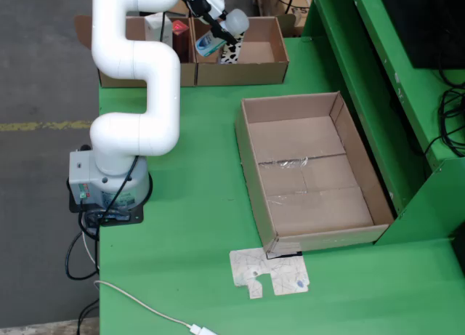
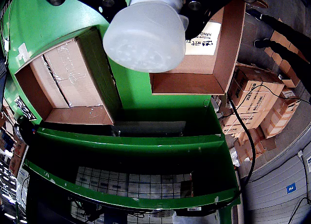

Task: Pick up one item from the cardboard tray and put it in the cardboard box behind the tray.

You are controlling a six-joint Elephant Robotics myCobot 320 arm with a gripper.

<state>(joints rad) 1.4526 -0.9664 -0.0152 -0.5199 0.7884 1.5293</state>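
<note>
My gripper is at the back of the table, shut on a white translucent jar, held above the open cardboard box behind the tray. The wrist view shows the jar large between the black fingers, with the box below it and a labelled white item inside. A cow-patterned item stands in that box. The big cardboard tray lies mid-table and shows only its bare taped floor; it also appears in the wrist view.
A second box left of the first holds a white carton and a red pack. A flat cardboard scrap and a white cable lie near the front. A raised green frame borders the right. The arm's base is at the left.
</note>
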